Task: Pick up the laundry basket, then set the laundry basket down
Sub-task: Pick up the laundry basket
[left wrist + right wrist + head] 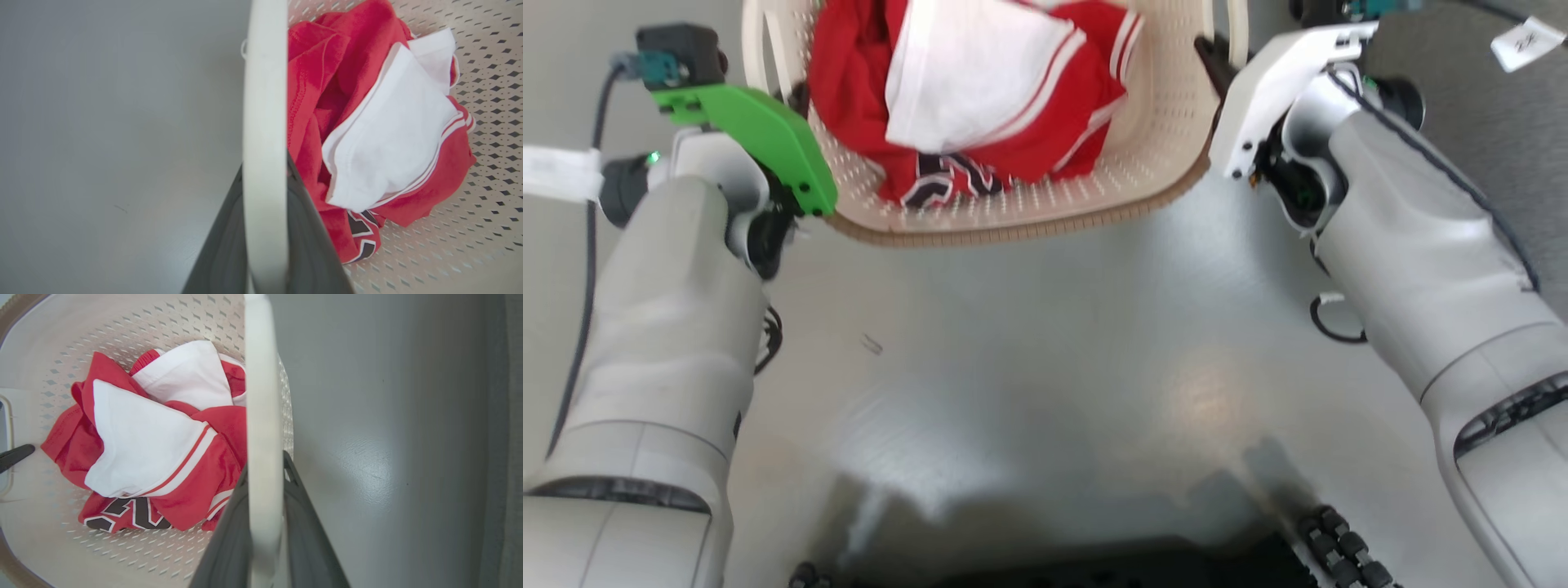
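Observation:
The laundry basket, cream and perforated with a brown rim, sits at the top centre of the head view, between my arms. It holds red and white clothes. My left gripper is shut on the basket's left white handle, one dark finger on each side of the bar. My right gripper is shut the same way on the right handle. In the head view the left gripper and right gripper press against the basket's two sides. Whether the basket touches the floor cannot be told.
Glossy grey floor spreads below the basket. A darker fabric sofa is at the upper right, and a white tag is on my right arm's cable. My dark base fills the bottom edge, and a black cable loop hangs by the right forearm.

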You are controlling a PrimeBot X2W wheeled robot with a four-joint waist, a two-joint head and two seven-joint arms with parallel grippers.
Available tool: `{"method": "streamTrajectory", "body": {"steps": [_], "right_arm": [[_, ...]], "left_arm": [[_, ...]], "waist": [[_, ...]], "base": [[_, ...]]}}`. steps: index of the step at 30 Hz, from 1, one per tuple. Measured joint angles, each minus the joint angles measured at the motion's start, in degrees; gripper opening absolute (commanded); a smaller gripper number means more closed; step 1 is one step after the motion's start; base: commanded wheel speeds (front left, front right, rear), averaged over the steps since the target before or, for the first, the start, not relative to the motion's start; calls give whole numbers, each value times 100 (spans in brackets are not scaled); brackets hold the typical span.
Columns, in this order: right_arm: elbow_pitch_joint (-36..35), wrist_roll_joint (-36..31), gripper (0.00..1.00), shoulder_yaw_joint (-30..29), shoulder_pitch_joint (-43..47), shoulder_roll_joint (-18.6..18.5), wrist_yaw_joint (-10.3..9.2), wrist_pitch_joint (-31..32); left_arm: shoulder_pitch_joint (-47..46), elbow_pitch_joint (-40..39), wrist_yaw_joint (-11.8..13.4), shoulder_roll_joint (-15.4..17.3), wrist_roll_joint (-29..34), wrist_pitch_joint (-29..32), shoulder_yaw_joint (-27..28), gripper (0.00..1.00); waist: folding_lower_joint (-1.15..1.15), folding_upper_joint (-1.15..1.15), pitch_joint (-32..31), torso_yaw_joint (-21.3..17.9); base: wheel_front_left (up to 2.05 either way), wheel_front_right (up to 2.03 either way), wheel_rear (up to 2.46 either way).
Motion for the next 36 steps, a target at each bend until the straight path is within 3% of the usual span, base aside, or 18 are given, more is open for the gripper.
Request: {"method": "streamTrajectory", "body": {"steps": [36], "right_arm": [[109, 971, 0, 723, 1995, 88, 93, 389]], "left_arm": [[1952, 554, -9, -158, -601, 158, -276, 0]], "waist": [[0, 0, -2688, -153]], "base": [[0, 0, 0]]}}
